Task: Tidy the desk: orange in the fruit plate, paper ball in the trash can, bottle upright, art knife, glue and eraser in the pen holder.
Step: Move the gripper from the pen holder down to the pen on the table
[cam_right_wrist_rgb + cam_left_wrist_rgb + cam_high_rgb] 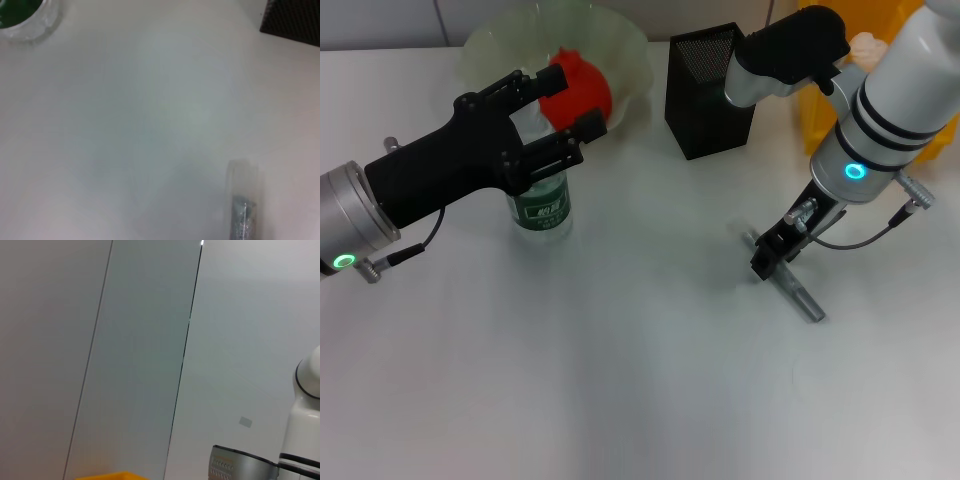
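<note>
The bottle [542,205], clear with a green label, stands upright left of centre. My left gripper [548,112] reaches in from the left and is open above its top. Behind it, the orange [582,88] lies in the translucent fruit plate [620,45], partly hidden by the gripper. The grey art knife [800,292] lies flat on the table at the right. My right gripper [772,258] is right down on its far end. The right wrist view shows one end of the knife [243,205] on the bare table. The black mesh pen holder [708,92] stands behind. Glue and eraser are out of view.
The yellow trash can [817,112] stands at the back right behind my right arm, with the pale paper ball [866,45] showing in it. The right wrist view shows the bottle's base [22,17] and a corner of the pen holder [295,20].
</note>
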Available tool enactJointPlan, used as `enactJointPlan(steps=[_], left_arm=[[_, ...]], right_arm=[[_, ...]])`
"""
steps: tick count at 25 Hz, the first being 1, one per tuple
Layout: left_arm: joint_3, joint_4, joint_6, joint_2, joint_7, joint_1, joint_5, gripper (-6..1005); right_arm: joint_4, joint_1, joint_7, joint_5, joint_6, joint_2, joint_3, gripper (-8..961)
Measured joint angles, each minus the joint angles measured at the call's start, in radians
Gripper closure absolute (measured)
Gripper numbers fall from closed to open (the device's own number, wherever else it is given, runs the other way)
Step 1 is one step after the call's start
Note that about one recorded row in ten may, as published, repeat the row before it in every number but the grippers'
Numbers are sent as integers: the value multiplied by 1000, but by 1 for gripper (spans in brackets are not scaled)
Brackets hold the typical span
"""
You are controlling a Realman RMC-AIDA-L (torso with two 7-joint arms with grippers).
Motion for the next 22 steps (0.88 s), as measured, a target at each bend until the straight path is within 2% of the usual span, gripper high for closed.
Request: enactJointPlan(steps=[7,22], left_arm=[[0,0,0,0,0,-2,0,225],[0,0,0,0,0,-3,0,225]], right_arm=[[0,1,0,0,0,0,-1,562],[7,6,1,0,-2,0,0,747]])
